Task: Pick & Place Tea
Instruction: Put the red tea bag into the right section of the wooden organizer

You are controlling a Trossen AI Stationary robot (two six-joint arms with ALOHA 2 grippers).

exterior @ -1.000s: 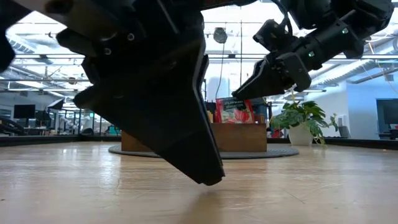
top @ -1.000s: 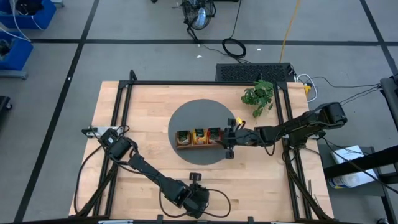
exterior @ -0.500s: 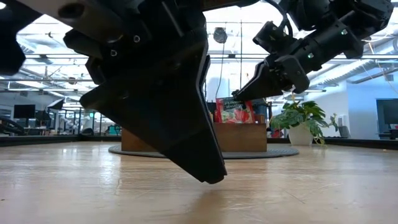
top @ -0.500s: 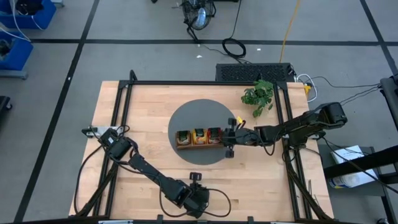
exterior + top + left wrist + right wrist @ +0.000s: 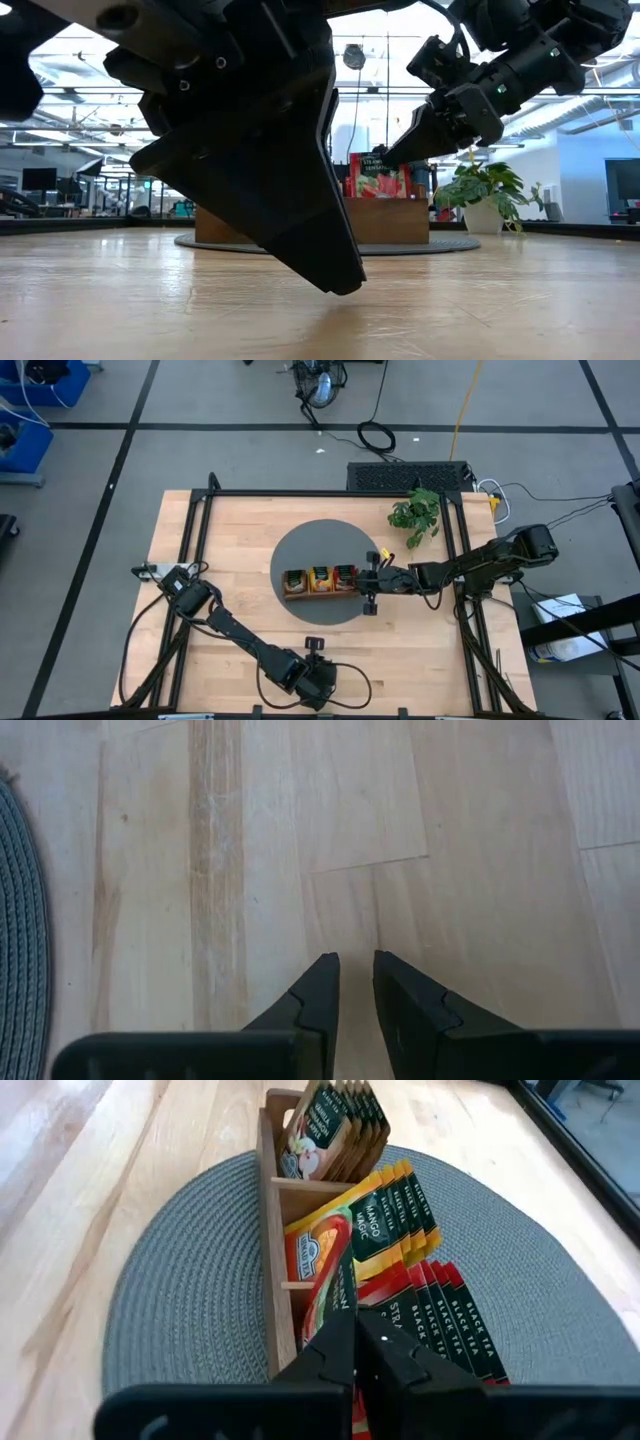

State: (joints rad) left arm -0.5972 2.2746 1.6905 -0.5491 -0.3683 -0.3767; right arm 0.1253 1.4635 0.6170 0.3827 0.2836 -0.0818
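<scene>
A brown wooden tray (image 5: 318, 582) stands on a round grey mat (image 5: 300, 550). Its three compartments hold upright tea sachets: dark green (image 5: 335, 1125), orange-yellow (image 5: 395, 1215) and red (image 5: 455, 1325). My right gripper (image 5: 360, 582) is at the tray's right end, shut on one red sachet (image 5: 377, 177) that stands above the tray wall. My left gripper (image 5: 355, 970) hangs over bare wood near the table's front edge, with a narrow gap between its fingers and nothing in it. My right gripper pinches the red sachet by its upper edge (image 5: 338, 1302) between its two fingers. The fingers come from the table's right, slanting down. The sachet stands nearly upright, its lower part inside the tray's right-hand compartment.
A small potted plant (image 5: 416, 515) stands at the far right of the table, behind my right arm. Black frame rails (image 5: 190, 560) run along the table's sides. Cables (image 5: 150, 572) lie by my left arm's base.
The red sachet at my right gripper's fingertips is now pinched between them, still nearly upright in the tray. My right gripper has stayed at the tray's right end.
</scene>
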